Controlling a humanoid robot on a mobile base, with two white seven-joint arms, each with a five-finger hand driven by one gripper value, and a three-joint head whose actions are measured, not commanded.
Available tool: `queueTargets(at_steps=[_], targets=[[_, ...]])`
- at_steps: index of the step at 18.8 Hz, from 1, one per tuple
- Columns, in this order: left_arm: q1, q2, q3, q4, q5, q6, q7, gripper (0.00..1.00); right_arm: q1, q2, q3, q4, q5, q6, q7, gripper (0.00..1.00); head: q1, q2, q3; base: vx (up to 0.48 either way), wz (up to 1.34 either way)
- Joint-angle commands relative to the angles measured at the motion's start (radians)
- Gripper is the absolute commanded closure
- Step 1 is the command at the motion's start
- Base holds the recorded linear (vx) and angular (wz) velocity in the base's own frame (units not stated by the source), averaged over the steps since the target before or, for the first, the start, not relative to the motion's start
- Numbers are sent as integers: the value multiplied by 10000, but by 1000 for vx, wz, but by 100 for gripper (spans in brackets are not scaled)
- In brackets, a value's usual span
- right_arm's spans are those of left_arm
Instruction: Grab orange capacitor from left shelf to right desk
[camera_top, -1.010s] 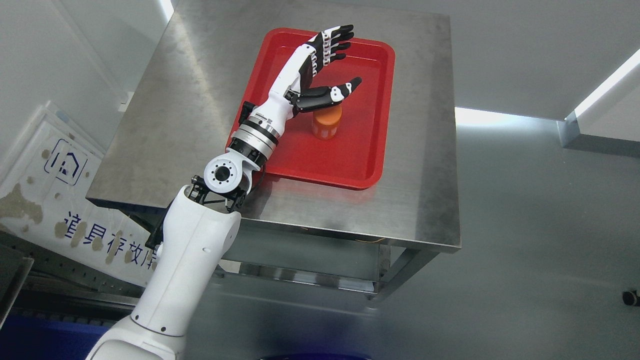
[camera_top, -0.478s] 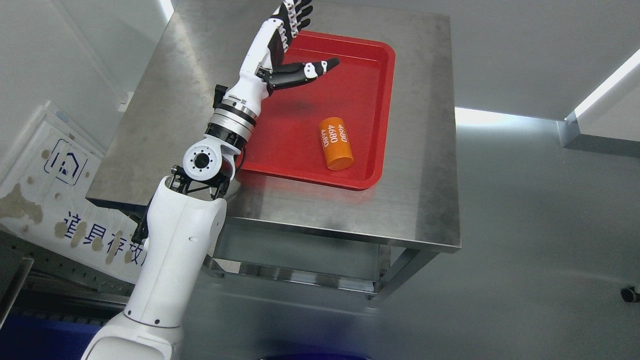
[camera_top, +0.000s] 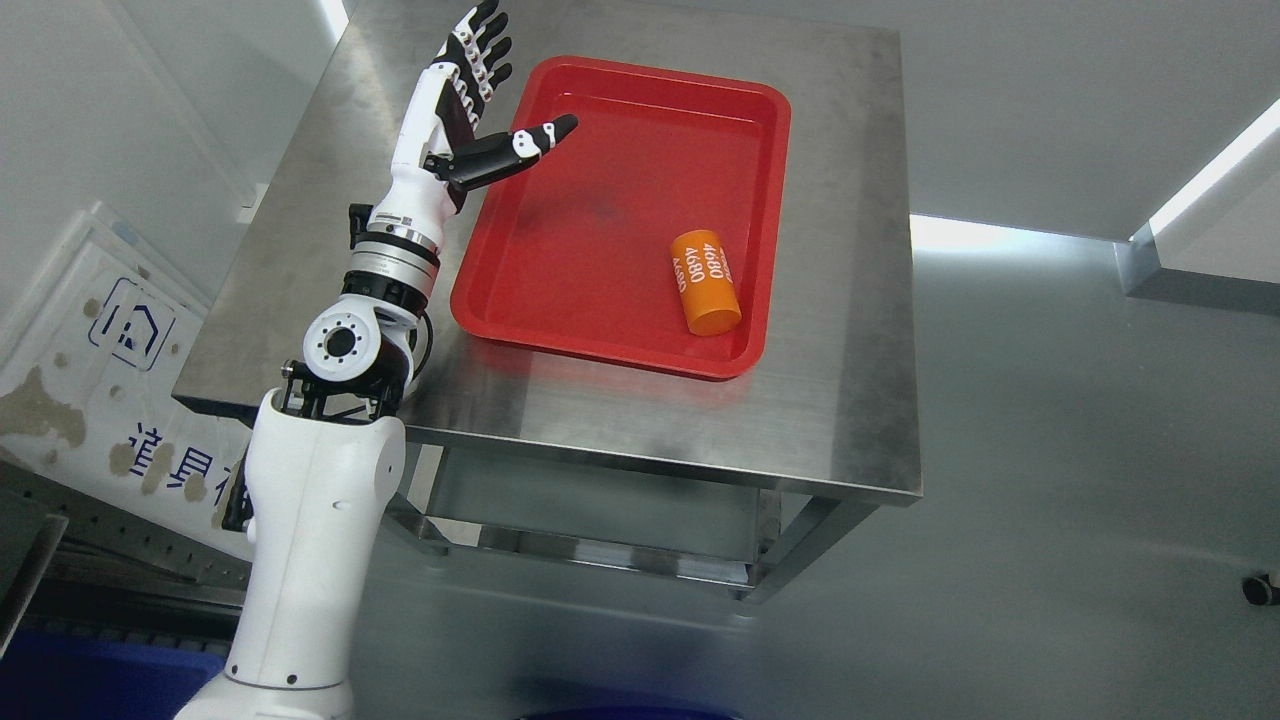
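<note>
The orange capacitor (camera_top: 706, 281), a short cylinder with white numbers printed on it, lies on its side in the right part of the red tray (camera_top: 560, 330). The tray rests on a steel desk (camera_top: 820, 400). My left hand (camera_top: 490, 100) hovers above the tray's upper left corner, well away from the capacitor. Its fingers are spread, the thumb points right, and it holds nothing. My right arm does not show.
A white signboard (camera_top: 120, 400) with blue characters leans at the left, beside my left arm. A lower shelf (camera_top: 600, 520) shows under the desk top. Grey floor spreads out to the right of the desk.
My left hand has pulled up and to the left, off the capacitor. The capacitor, upright under the hand before, has toppled and rolled a little to the right in the tray.
</note>
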Motion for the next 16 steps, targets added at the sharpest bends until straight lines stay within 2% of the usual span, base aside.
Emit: queueTargets(at_steps=[1,9,16], targets=[[485,911,1313,-611,-29,115,-1,1,15,-175,-107,-337,0,7,-6,0,0,0,0,0,0],[1207,1895,1467,-856,-29,-376,-78,0,15,-175,-107,-337,0,-8,-6,0,0,0,0,0,-3],[1314,1927,1575,-948,-13,-376,-124,0,15,-175,-107,-337,0,-8,-6,0,0,0,0,0,0]])
